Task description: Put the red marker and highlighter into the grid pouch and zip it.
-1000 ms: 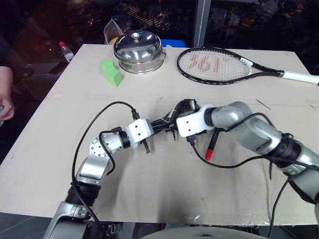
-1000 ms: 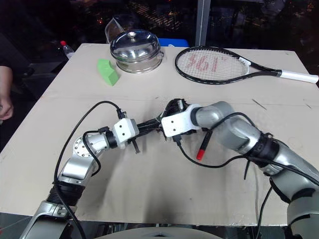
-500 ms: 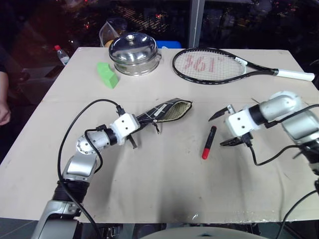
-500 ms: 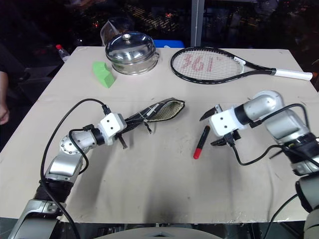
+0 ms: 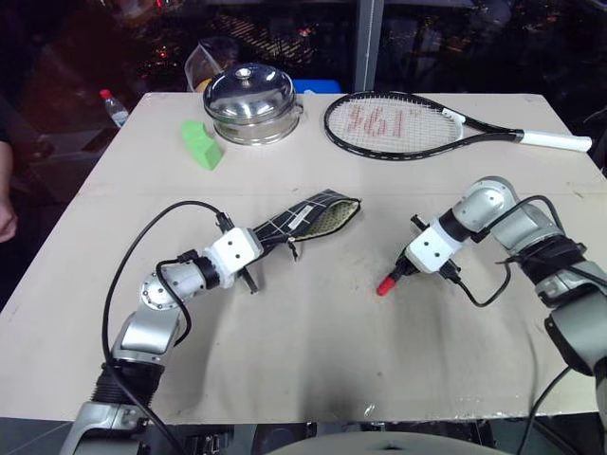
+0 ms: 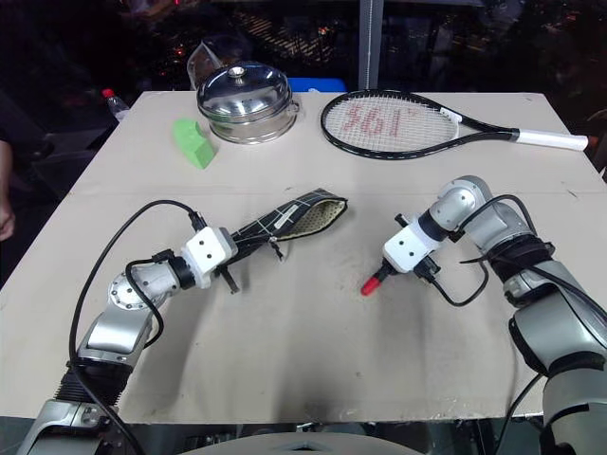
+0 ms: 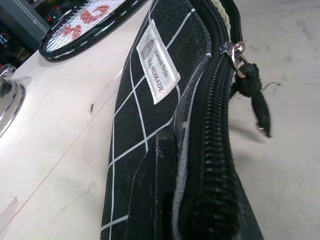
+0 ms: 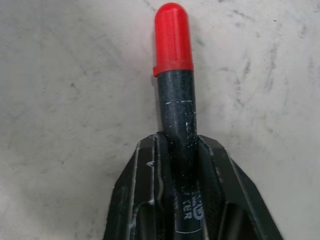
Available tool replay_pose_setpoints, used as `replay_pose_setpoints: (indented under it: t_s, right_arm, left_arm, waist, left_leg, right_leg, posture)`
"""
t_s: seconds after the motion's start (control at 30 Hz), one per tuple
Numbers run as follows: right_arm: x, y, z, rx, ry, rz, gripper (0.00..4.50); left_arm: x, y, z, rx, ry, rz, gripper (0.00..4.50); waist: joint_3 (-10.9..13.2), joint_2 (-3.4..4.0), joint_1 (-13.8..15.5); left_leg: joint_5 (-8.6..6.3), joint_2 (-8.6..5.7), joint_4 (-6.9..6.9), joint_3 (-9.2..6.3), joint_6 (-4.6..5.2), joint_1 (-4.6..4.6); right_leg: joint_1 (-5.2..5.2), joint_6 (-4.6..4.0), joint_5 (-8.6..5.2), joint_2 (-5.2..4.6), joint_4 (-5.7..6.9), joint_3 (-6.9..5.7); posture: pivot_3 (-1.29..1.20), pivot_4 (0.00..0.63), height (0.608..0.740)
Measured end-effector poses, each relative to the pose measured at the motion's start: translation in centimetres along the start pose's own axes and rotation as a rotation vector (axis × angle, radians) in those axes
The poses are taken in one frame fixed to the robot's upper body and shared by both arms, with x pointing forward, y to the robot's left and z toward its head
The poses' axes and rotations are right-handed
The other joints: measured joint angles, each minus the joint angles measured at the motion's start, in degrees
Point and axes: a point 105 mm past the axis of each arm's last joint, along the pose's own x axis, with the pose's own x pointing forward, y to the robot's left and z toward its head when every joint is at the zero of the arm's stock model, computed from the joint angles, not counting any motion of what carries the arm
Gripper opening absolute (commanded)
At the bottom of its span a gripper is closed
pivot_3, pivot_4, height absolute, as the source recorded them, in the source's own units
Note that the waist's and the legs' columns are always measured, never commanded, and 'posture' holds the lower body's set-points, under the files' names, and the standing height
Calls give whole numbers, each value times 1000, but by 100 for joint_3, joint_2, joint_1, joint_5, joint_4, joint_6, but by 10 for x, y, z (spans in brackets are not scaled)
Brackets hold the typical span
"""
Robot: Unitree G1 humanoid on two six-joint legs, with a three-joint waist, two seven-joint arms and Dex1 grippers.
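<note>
1. Two grips in place: left gripper pinched tight on one end of the grid pouch; right gripper with both fingers closed narrowly on the black barrel of the red marker, red cap poking out ahead.
2. Lies on the table: marker to the right of the pouch and well apart from it, cap end low against the surface, black end up in the fingers.
3. Held up off the table with its far end gaping: pouch mouth open toward the marker, pale lining showing, zipper pull hanging loose partway along the teeth.
4. Judged light, stiff and smooth: round plastic barrel, likely to roll or swivel between narrow pads; best held mid-barrel, square across, not on the tapering cap.
5. Judged soft and floppy: fabric pouch likely to sag and close its own mouth when lifted by one end; better braced on the table, held close to the zipper line.
6. Cannot make out the highlighter anywhere on the table; possibly already inside the pouch, not confirmable.
7. Stand clear at the far edge: green block, steel lidded pot, tennis racket.
</note>
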Motion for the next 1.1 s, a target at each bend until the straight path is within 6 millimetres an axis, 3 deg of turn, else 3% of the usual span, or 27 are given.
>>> replay_pose_setpoints:
  t_s: [0.13, 0.27, 0.37, 0.47, 0.53, 0.63, 0.77, 0.93, 1.1]
  right_arm:
    - [-5, 9, 14, 210, -102, -115, 176]
    - [-22, -1, 49, 346, -152, -328, 175]
    - [-36, -11, 61, 380, -42, -498, 174]
    - [-44, -14, 44, 429, 165, -612, 173]
    - [-41, -21, 39, 409, 267, -637, 173]
    - [-28, -40, 53, 314, 294, -632, 173]
    - [-10, -64, 57, 200, 373, -607, 172]
    - [15, -82, 61, 167, 368, -563, 172]
    - [18, -83, 58, 157, 319, -558, 2556]
  left_arm:
    - [1, -3, 2, -6, -12, -1, 0]
    - [4, -6, 5, -11, -32, -6, 0]
    - [12, -11, 10, -16, -55, -28, 0]
    - [17, -15, 14, -12, -72, -52, 0]
    - [20, -18, 17, -16, -85, -67, 0]
    - [28, -21, 26, -17, -120, -83, 0]
    - [36, -26, 31, -24, -140, -103, 0]
    - [44, -25, 39, 0, -159, -96, 0]
    - [49, -29, 40, -25, -162, -92, 0]
  waist:
    - [2, 3, 85]
    - [3, 4, 97]
    - [2, 3, 88]
    - [1, 1, 79]
    - [1, 2, 59]
    - [2, 1, 53]
    - [2, 0, 50]
    - [3, -2, 76]
    - [5, -5, 82]
  left_leg:
    - [2, 0, -1, -4, -6, -15]
    - [-3, -3, -1, -9, -2, -17]
    - [-4, -5, -1, -9, -1, -18]
    - [-3, -9, 0, -9, -1, -17]
    - [-3, -11, -1, -5, 0, -18]
    - [-3, -12, -3, -10, 0, -20]
    - [-2, -21, -2, -4, 0, -21]
    - [-1, -26, 0, -5, -1, -24]
    - [-1, -28, 0, -7, 0, -26]
  right_leg:
    - [-7, -3, 0, -5, -4, -1]
    - [-9, -3, 0, -11, -4, -4]
    - [-11, -5, -2, -13, -7, -8]
    - [-11, -20, -11, -15, -7, -7]
    - [-17, -20, -11, -11, -5, -3]
    - [-17, -8, -5, 13, -5, -3]
    - [-18, -7, -5, 25, -5, -3]
    - [-16, -4, -5, 22, -6, -9]
    - [-14, -2, -5, 14, -7, -17]
  posture:
    - [0, 150, 740]
    - [0, 150, 740]
    - [0, 150, 740]
    - [0, 150, 740]
    - [0, 150, 740]
    - [0, 150, 740]
    - [0, 150, 740]
    - [0, 150, 740]
    - [0, 150, 740]
